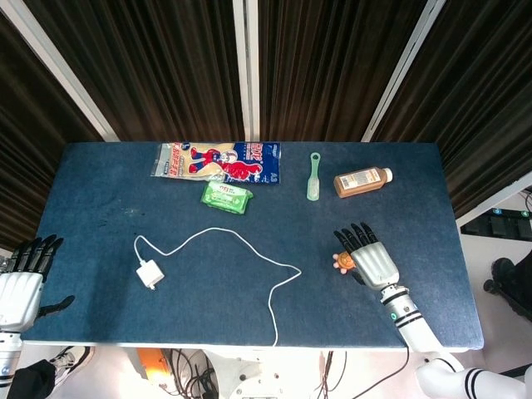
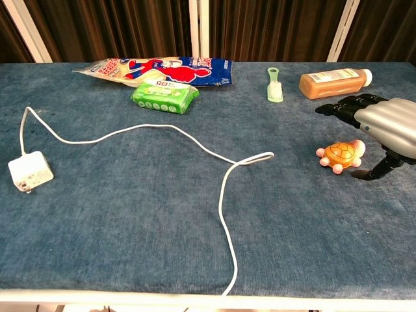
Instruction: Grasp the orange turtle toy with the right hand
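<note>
Near the counter's right edge, the orange turtle toy [image 2: 340,156] sits on the blue counter [image 2: 130,214], free of any grip. The right hand [image 2: 380,127] hovers just beside and above it, fingers [image 2: 341,107] spread out over the toy and thumb pointing down to the cloth at its near right side, holding nothing. From the head view, the same toy [image 1: 342,261] peeks out at the left of the right hand [image 1: 370,258].

Toward the far edge lie a brown bottle [image 2: 334,82] on its side and a green brush [image 2: 274,85]. Farther left along that edge rest a printed snack bag [image 2: 156,69] and, touching its near side, a green wipes pack [image 2: 164,97]. A white charger [image 2: 30,171] with its cable [image 2: 221,188] trails across the counter's middle to the near edge.

Off the near left corner, the left hand [image 1: 21,278] hangs open, fingers apart.
</note>
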Controlling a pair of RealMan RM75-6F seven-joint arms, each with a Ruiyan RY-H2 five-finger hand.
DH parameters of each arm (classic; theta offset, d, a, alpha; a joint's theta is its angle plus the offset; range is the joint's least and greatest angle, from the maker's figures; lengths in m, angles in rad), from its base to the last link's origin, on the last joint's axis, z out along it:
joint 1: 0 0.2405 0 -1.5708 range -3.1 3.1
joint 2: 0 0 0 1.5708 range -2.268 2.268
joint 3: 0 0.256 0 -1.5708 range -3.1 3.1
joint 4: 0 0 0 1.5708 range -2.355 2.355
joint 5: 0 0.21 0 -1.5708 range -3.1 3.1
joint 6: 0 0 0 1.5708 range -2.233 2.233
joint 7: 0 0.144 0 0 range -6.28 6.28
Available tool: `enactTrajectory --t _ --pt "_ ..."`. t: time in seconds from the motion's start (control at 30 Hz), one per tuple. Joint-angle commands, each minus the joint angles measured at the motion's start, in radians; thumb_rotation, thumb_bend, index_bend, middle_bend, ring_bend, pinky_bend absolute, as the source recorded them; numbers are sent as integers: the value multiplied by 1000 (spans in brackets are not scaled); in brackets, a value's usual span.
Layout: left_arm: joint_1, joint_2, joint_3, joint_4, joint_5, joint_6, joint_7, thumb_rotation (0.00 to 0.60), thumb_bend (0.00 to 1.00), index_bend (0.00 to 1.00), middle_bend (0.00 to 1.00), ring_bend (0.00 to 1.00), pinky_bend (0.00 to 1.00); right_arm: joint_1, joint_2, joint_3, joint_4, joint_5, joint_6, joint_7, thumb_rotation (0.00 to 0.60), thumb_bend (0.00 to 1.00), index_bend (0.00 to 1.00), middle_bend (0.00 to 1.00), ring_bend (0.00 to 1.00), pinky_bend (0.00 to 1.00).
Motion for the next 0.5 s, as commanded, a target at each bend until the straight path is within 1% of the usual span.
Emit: enactTrajectory --t 0.03,0.07,0.13,0.17,0.23,0.27,0.4,0.5 --pt "0 0 0 -1 -1 0 0 600 0 60 25 0 0 0 -5 -4 12 -15 9 17 600 142 143 238 0 0" --pt "0 1 0 -1 -1 0 0 600 0 60 25 0 0 1 -8 -4 15 -17 10 20 600 153 173 267 0 0" --pt "1 1 0 -1 -2 0 0 600 0 60 25 0 0 2 -14 -3 24 -22 14 25 600 202 275 335 0 0" --pt "1 1 1 -2 -2 -1 0 600 0 60 25 0 0 3 -20 -2 31 -25 18 29 600 215 308 346 0 0" --pt "1 2 0 -2 -1 0 -1 600 0 60 25 0 0 4 -28 -1 42 -30 24 35 600 246 406 380 11 0" --pt "0 3 0 -2 -2 0 -1 600 0 60 25 0 0 4 -35 0 50 -34 29 37 600 255 431 396 19 0" --pt "-1 4 0 -1 -2 -2 -4 600 0 60 25 0 0 5 -55 4 79 -37 37 38 600 308 578 499 83 0" --pt "-1 4 0 1 -4 -4 -7 600 0 60 25 0 0 5 -75 9 101 -38 49 41 600 338 744 624 170 0"
